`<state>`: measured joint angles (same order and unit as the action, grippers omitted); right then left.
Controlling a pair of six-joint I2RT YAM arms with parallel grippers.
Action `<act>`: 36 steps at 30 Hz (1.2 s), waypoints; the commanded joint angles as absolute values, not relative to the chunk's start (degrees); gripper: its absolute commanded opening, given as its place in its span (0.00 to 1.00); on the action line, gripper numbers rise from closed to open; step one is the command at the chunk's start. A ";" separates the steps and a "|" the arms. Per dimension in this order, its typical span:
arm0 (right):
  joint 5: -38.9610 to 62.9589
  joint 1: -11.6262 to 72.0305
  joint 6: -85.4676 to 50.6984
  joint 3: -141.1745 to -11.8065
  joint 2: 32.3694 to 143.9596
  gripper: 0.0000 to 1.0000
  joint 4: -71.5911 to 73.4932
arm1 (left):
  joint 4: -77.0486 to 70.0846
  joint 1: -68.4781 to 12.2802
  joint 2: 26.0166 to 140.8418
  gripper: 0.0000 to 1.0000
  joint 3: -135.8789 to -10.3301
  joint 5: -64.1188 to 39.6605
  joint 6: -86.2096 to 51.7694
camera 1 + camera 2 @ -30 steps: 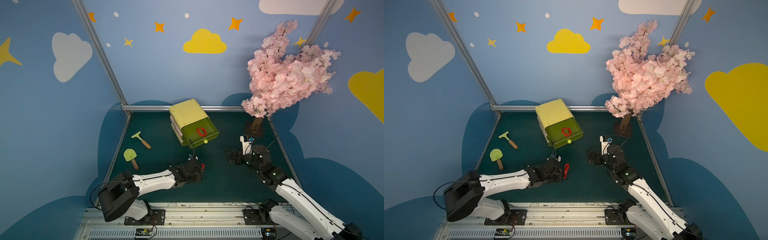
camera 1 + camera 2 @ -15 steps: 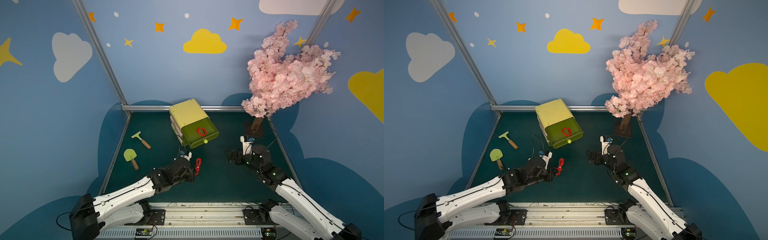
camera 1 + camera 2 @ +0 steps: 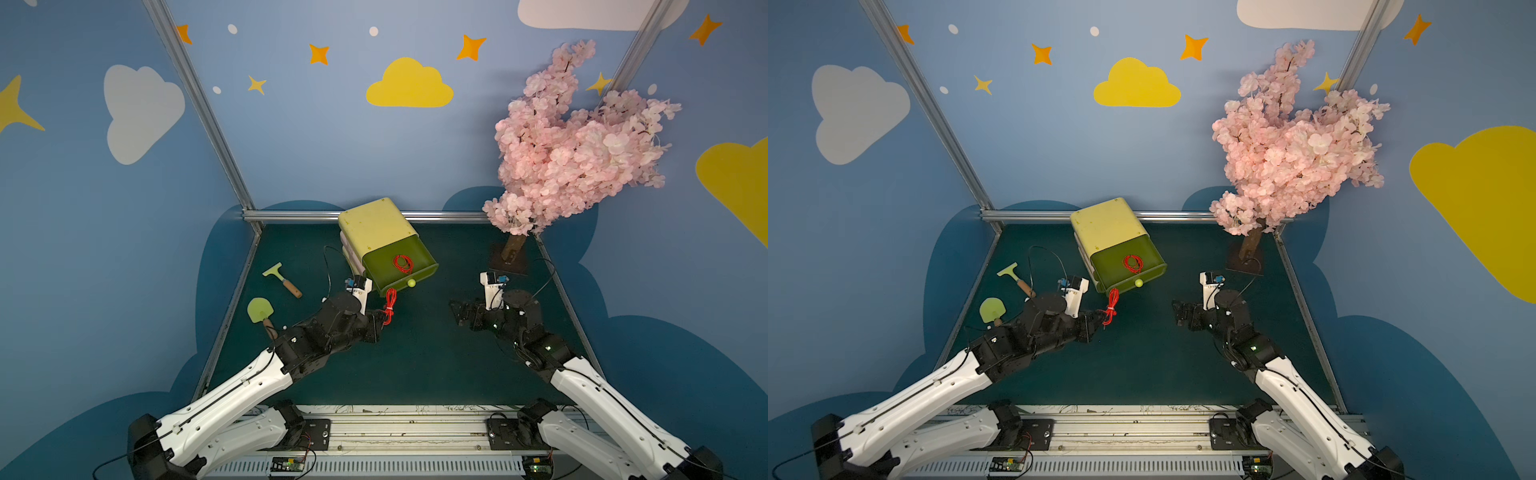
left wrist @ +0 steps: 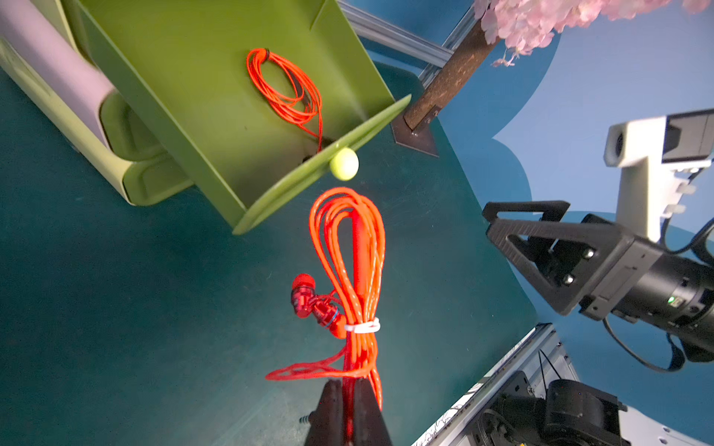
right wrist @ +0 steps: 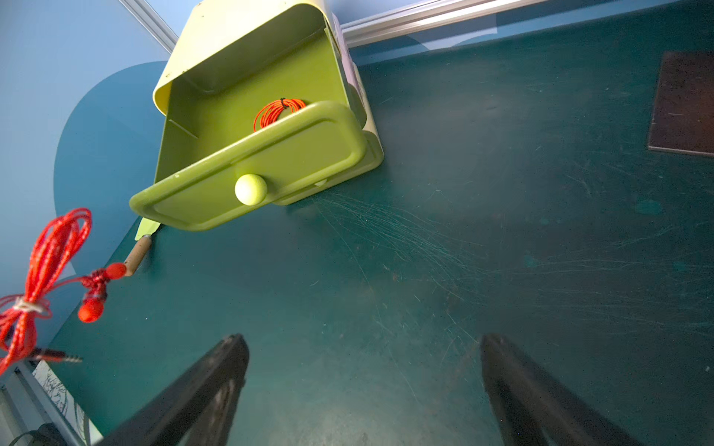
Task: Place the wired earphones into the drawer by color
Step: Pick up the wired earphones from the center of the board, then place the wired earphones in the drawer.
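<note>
Between the left pincer's pressed fingers, red earphone bundle, apparently off the mat.

White arm links, black joints (cables looped).

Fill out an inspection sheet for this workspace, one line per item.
Surface: dark green mat, scuffed.
Job's things: red earphone bundle held in the air in front of the open green drawer; a red coil already lies inside it.
Clutter: green scraper and green spade by the left edge.
Grippers: left gripper shut on the bundle; right gripper open, empty.
Cables: black wrist-camera leads on both arms.
Surroundings: pink blossom tree, blue walls.
</note>
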<state>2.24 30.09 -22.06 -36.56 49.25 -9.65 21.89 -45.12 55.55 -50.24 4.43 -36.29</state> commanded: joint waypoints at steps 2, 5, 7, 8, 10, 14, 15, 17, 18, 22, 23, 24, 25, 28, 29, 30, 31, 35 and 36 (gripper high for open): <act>3.38 29.97 -22.17 -35.95 49.04 0.98 -8.37 | 22.08 -41.64 58.74 0.09 -55.90 0.56 -31.59; 3.77 29.97 -22.47 -35.86 49.13 0.98 -8.32 | 21.72 -38.84 61.55 0.09 -59.67 -1.24 -29.84; 4.06 29.97 -22.59 -35.86 49.06 0.98 -8.44 | 21.45 -36.97 63.71 0.09 -62.14 -2.55 -28.71; 4.13 29.97 -22.67 -35.86 49.04 0.98 -8.44 | 21.17 -36.15 64.74 0.09 -63.03 -3.01 -28.26; 4.39 29.97 -22.88 -35.75 48.96 0.98 -8.43 | 20.49 -34.55 67.33 0.09 -65.14 -4.22 -27.34; 4.83 29.97 -23.29 -35.51 48.71 0.98 -8.32 | 18.58 -31.81 72.08 0.08 -67.88 -6.86 -26.66; 4.92 29.97 -23.37 -35.39 48.69 0.98 -8.21 | 18.01 -31.20 73.30 0.08 -68.47 -7.20 -26.54; 5.09 29.98 -23.63 -35.17 48.69 0.98 -8.04 | 17.52 -30.30 75.74 0.08 -70.02 -8.07 -26.11; 5.27 30.03 -23.72 -35.15 48.69 0.98 -8.00 | 17.52 -29.94 76.96 0.08 -70.78 -8.25 -25.86; 5.62 29.99 -23.99 -34.95 48.78 0.98 -7.73 | 17.16 -29.14 81.15 0.08 -73.29 -8.68 -24.87; 5.71 30.06 -24.09 -35.01 48.85 0.98 -7.56 | 16.99 -29.02 82.06 0.08 -73.54 -8.83 -24.79; 5.80 30.06 -24.21 -34.98 48.91 0.98 -7.54 | 16.81 -28.90 82.95 0.08 -73.88 -9.08 -24.87; 6.05 30.06 -24.22 -34.92 48.94 0.98 -7.48 | 16.56 -28.83 83.67 0.08 -73.92 -9.25 -24.86; 6.49 30.06 -24.33 -34.91 49.28 0.98 -7.01 | 16.29 -28.77 85.57 0.08 -74.13 -8.73 -24.92; 6.86 30.06 -24.38 -34.98 49.46 0.98 -6.77 | 16.32 -28.75 86.10 0.08 -74.22 -8.49 -24.92; 7.38 30.06 -24.42 -35.06 49.65 0.98 -6.52 | 16.41 -28.70 86.60 0.09 -74.35 -8.35 -24.94; 7.91 30.06 -24.36 -35.20 49.81 0.98 -6.47 | 16.44 -28.68 86.91 0.09 -74.49 -8.26 -24.93; 9.54 30.06 -24.52 -35.60 50.77 0.98 -5.68 | 16.40 -28.61 87.61 0.18 -74.92 -7.82 -24.77; 10.02 30.06 -24.64 -35.60 51.04 0.98 -5.02 | 16.44 -28.54 87.69 0.20 -75.05 -7.82 -24.78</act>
<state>8.05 30.09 -24.23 -35.51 50.39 -7.57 17.39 -28.93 87.57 -73.10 -7.90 -25.45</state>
